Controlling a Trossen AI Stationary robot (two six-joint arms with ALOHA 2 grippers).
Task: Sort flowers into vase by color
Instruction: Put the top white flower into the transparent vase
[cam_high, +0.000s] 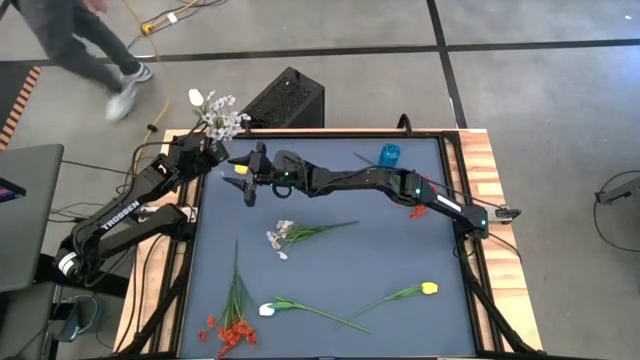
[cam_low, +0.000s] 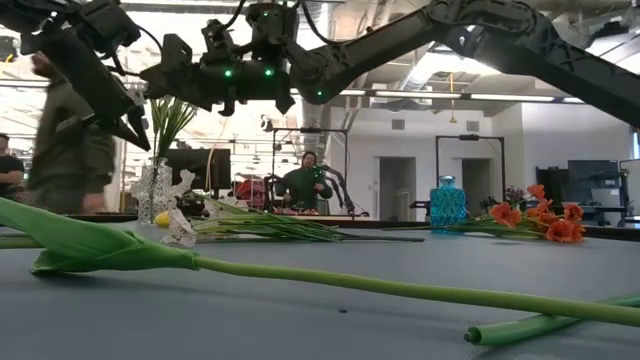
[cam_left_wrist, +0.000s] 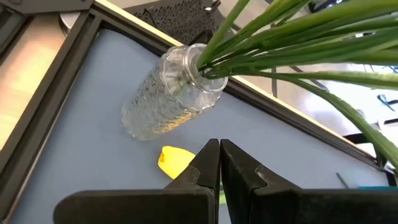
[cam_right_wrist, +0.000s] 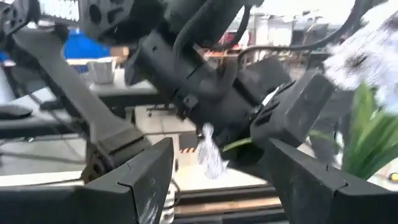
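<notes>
Right gripper hangs wide apart, holding nothing, just beside the clear vase at the counter's far-left corner. Left gripper is clenched empty right next to it; the crowded arms could collide or tip the vase. It already holds white flowers. Blue vase looks empty. The rest lie loose: white flower, yellow flower, red flowers.

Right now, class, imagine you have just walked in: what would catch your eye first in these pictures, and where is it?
First, the two dark arms meeting at the table's far left corner: the left gripper is shut, and the right gripper hangs open beside it. They hover by a clear glass vase with a bunch of white flowers in it. Next, loose flowers on the blue mat: red ones at the near left and a yellow one at the near right.
</notes>
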